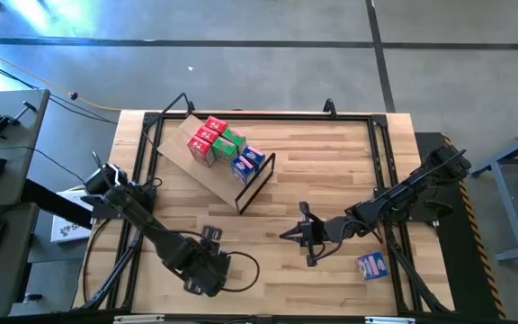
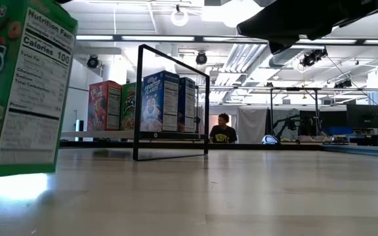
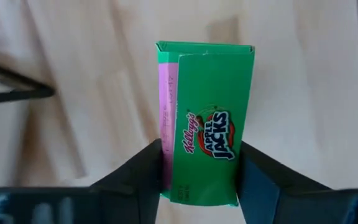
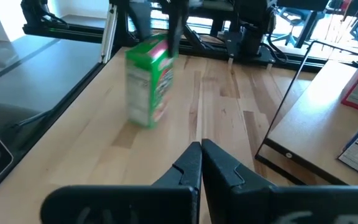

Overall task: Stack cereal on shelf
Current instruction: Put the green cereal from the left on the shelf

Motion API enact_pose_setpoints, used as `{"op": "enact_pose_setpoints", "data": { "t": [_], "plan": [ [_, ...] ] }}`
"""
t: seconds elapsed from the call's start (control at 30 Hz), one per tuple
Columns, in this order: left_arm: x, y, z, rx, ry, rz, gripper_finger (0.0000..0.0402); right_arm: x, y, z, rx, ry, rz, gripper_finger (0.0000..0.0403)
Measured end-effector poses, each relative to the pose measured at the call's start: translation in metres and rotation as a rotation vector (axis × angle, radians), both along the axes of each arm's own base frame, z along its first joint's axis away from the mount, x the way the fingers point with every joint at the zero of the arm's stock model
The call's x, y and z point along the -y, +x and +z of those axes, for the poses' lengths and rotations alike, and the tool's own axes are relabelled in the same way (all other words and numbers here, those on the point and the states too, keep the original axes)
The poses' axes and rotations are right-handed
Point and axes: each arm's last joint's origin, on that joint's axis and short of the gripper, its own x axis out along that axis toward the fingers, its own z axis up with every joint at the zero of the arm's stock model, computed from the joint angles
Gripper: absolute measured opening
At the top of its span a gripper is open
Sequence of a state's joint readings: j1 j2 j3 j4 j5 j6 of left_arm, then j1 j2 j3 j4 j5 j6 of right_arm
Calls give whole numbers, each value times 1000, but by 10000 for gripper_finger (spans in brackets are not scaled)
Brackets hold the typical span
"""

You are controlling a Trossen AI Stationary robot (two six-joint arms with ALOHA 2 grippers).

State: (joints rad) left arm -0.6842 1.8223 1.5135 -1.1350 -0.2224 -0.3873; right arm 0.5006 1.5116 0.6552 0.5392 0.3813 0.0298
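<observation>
A green Apple Jacks cereal box hangs upright just above the table near its near edge, left of centre, with my left gripper shut on it from above. It also shows in the low view and the right wrist view. The shelf, a tan plywood panel with a dark frame at its right end, lies at the far left. Red, green and blue boxes stand on it. My right gripper is shut and empty over the table's middle, right of the green box. My left gripper pinches the green box between its two fingers, on two opposite sides at the top end. The fingers come from above, pointing down. The box hangs upright below them. Its bottom is just above the table.
One blue cereal box lies flat at the near right, beside the right arm. Bare tabletop lies between the shelf's frame and the right arm. A black rail frame runs around the table. A person sits far behind the table.
</observation>
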Motion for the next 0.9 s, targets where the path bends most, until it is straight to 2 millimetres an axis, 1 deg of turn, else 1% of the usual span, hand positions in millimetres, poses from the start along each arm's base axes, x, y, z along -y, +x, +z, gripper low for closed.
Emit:
{"op": "enact_pose_setpoints", "data": {
  "t": [0.1,0.17,0.3,0.4,0.63,0.7,0.9],
  "plan": [
    [-11,-9,10,-27,77,-34,150,0,0,0,-3,14,-4,0],
    [-20,-14,20,-28,120,-57,150,0,0,0,-4,13,-4,0],
    [-43,-21,41,-7,206,-96,150,0,0,0,-4,15,-4,0],
    [-66,-28,52,47,245,-113,150,0,0,0,-5,13,-4,0],
    [-134,-49,47,71,281,-79,149,0,0,0,-4,-7,15,0],
    [-152,-52,45,80,284,-65,149,1,1,0,-3,-11,12,0],
    [-191,-49,40,55,290,-94,149,9,5,1,11,-44,-1,0]
  ]
}}
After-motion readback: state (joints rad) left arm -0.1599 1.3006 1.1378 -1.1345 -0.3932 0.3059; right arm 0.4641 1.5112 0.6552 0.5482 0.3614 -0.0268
